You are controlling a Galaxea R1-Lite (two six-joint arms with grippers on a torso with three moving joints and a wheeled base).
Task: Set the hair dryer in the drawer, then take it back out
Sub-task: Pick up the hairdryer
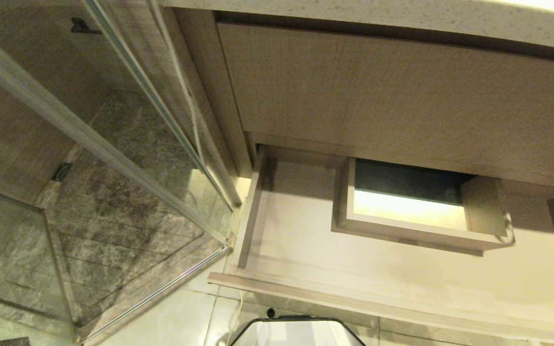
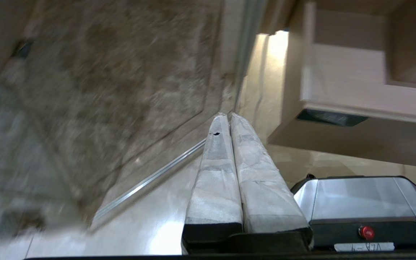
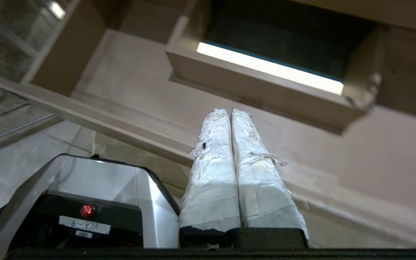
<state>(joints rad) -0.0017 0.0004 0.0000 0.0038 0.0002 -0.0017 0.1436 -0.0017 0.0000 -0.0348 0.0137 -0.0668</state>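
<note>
The drawer [image 1: 402, 274] stands pulled out under the tall wood-grain panel [image 1: 402, 101], and I see its floor bare all round the boxed cutout [image 1: 416, 211] at its rear centre. The hair dryer is in none of my three views, so I cannot say which way it lies from me, nor how its barrel points.

My right jaws [image 3: 229, 112] are pressed together with nothing between them, hanging just in front of the drawer's front edge and aimed at the cutout. My left jaws [image 2: 228, 115] are likewise closed and empty, off to the drawer's outer corner, beside the glass shower door [image 1: 128, 144]. I judge the right arm the nearer to the drawer.

The worktop [image 1: 402, 19] above the panel shows only its front lip; anything resting on it is cut off. The drawer's right end also runs out of view.
</note>
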